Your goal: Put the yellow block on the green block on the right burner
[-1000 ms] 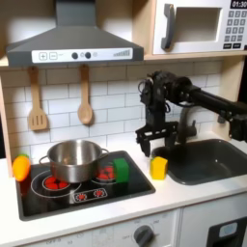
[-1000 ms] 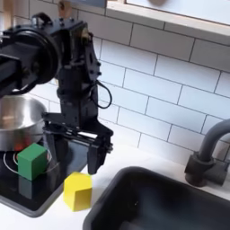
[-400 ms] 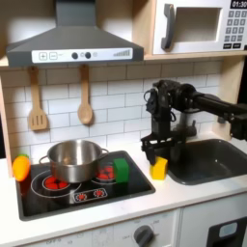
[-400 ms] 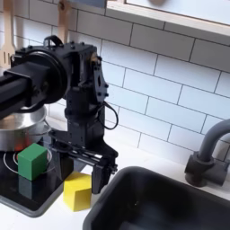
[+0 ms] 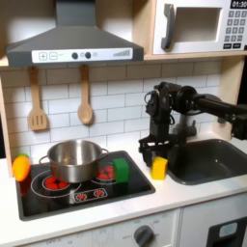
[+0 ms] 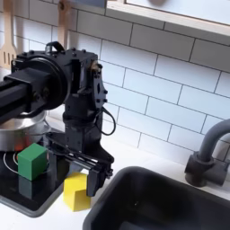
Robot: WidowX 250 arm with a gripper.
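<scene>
Lower now, open claw (image 6: 79,167) astride the yellow block (image 6: 75,191), not gripping.

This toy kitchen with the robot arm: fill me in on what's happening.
A WidowX arm has its gripper low over the yellow block, which sits on the counter between the hob and the sink. The fingers straddle the block's top; they are open and do not grip it. The green block sits on the right burner, beside the steel pot. The yellow block is not on the green block yet.
</scene>
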